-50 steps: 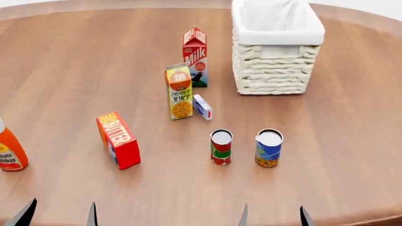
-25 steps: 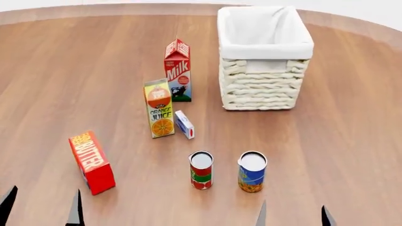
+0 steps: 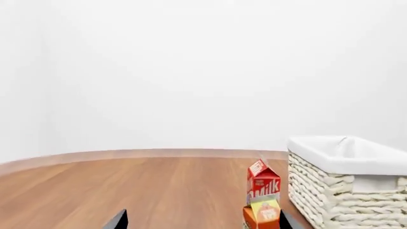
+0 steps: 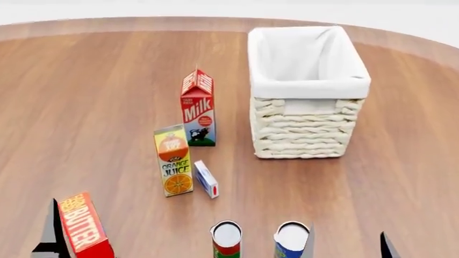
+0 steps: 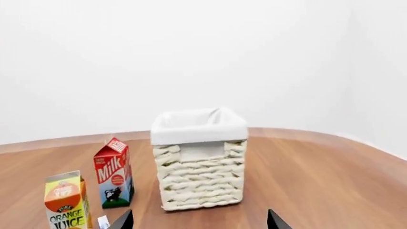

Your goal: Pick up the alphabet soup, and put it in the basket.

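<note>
A round brown wooden table [image 4: 107, 80] carries all objects. The alphabet soup, a small cylindrical can with a blue label and silvery-white top [image 4: 291, 241], stands upright at the near edge of the head view, partly cut off, just right of a like-sized can with a red-and-green label [image 4: 227, 240]; the two stand apart. The basket, a large rectangular cream-white woven wicker container with a white cloth lining folded over its rim [image 4: 308, 88], sits farther away, beyond the soup and well apart from it. Left of the basket stands a red gable-top milk carton [image 4: 198, 108]; nearer and slightly left of it stands a yellow-orange orange juice carton [image 4: 173, 160], with a small white-and-blue box [image 4: 206, 179] just beside it on the right. A red butter box [image 4: 85, 226] lies at the near left. The right gripper [image 4: 348, 244] shows two dark fingertips spread apart, the left one of these just beside the soup can. The left gripper [image 3: 200, 222] also has its tips set wide, holding nothing.
</note>
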